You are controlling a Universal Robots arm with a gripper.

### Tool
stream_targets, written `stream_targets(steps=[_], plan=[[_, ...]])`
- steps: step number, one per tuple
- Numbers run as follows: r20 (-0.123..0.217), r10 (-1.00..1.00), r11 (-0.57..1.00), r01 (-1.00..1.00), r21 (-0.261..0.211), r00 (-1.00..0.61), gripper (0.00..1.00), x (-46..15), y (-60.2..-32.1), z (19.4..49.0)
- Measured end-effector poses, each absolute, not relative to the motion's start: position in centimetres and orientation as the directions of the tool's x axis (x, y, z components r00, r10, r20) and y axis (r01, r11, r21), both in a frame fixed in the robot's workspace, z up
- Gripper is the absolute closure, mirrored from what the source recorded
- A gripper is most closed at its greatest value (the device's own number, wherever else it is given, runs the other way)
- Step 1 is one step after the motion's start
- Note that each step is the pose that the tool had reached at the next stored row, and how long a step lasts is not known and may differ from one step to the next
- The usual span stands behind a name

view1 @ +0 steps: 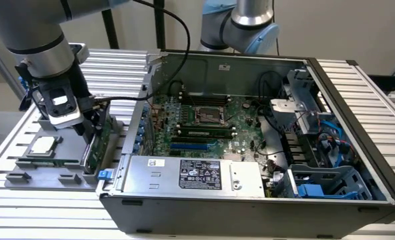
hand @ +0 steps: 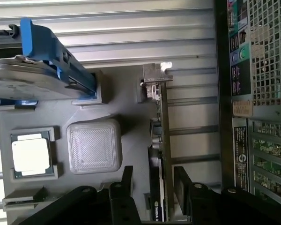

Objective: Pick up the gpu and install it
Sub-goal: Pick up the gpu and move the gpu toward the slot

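The gripper [view1: 85,127] hangs at the exterior view's left, low over the grey parts tray [view1: 23,174] that sits on the ribbed table [view1: 50,210] beside the open computer case [view1: 251,212]. The gpu [view1: 98,145] stands on its long edge in a slot of that tray, on the tray's side nearest the case, outside the case and not yet seated on the motherboard [view1: 204,120].

In the wrist view the gripper [hand: 154,177] straddles the gpu [hand: 162,140], with one of the two black fingers [hand: 127,182] on either face of the card. The jaws are parted moderately, wider than the card is thick. A clear strip of tray shows between one finger and the card. The other finger sits just beside the board, and I cannot tell whether it touches. Nothing is clamped.

The card's silver end bracket [hand: 154,77] lies at the far end from the fingers. On the tray [hand: 131,112] a square grey block [hand: 93,146] lies beside the card, with a processor chip [hand: 30,154] past it. A silver hard drive with blue rails [hand: 42,77] rests near them, well apart from the fingers.
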State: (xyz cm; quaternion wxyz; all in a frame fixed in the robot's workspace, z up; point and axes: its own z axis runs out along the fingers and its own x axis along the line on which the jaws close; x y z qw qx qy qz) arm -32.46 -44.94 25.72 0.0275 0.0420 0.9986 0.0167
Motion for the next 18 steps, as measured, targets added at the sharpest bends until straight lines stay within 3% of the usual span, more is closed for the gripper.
stream_targets(steps=[18], plan=[[-0.060,0.085,0.996,0.083,0.036,-0.995,0.00,-32.2,-44.9,24.0]])
